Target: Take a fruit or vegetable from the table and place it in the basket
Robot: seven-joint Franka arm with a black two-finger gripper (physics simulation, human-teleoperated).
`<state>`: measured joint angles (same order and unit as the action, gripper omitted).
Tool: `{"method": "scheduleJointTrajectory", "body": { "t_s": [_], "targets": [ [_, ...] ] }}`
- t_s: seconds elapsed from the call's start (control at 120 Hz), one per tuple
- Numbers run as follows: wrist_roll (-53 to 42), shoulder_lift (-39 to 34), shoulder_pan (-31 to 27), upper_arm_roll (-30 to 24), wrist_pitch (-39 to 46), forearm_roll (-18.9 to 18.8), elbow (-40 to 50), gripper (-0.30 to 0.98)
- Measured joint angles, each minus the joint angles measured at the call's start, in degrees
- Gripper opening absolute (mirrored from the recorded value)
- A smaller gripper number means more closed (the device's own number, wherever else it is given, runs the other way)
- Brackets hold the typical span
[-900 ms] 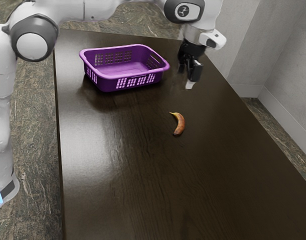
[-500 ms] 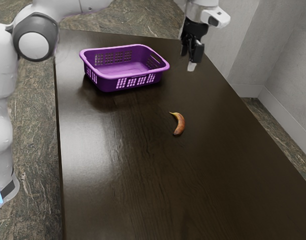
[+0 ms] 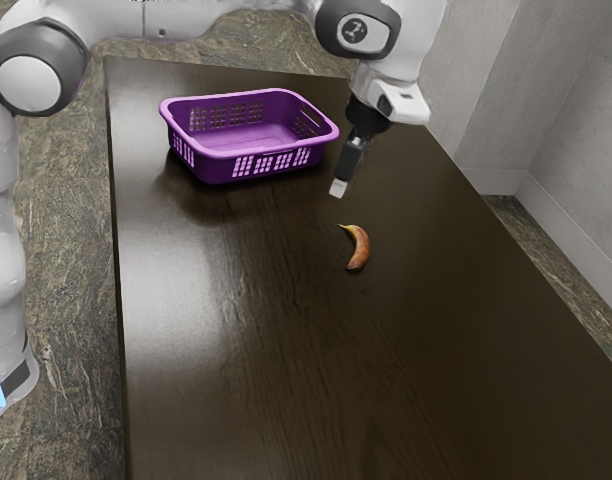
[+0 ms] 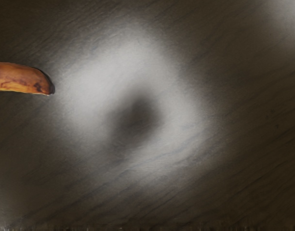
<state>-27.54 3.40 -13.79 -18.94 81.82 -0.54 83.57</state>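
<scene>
The dark wooden table [image 3: 236, 385] is the largest thing, and the white arm [image 3: 211, 14] reaches over it from the exterior view's left. The purple basket [image 3: 226, 154] is standing upright on the table, at its far part. The black gripper [image 3: 338, 188] is in the air above the table, tilted, between the basket and the banana [image 3: 360, 247] in the exterior view. I cannot tell if it is spread or pressed together, but the banana is apart from it. The banana lies on the table, outside the basket. Its long axis goes mostly from far to near in the exterior view, and its curve bulges to that view's right. The thin stem [image 3: 344, 227] points away from the camera and to the exterior view's left; the blunt dark tip [image 4: 52, 88] points toward that camera.
</scene>
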Motion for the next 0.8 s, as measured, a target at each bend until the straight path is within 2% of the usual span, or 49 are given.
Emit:
{"method": "scheduleJointTrajectory", "body": {
  "t_s": [0.075,0.192,0.317,0.433,0.575,0.8],
  "targets": [
    [-4.4,-4.2,0.2,1.1,4.4,1.6,10.4,0.69],
    [-10.5,-6.1,0.8,1.7,10.1,3.4,17.5,0.69],
    [-16.2,-7.5,1.2,3.6,15.2,6.5,20.8,0.69],
    [-21.1,-8.8,0.0,6.7,17.9,7.9,22.4,0.69],
    [-28.2,-8.1,-0.5,7.0,20.4,7.5,22.5,0.69],
    [-38.3,-2.1,2.2,4.3,23.5,7.0,22.2,0.69]
  ]
}}
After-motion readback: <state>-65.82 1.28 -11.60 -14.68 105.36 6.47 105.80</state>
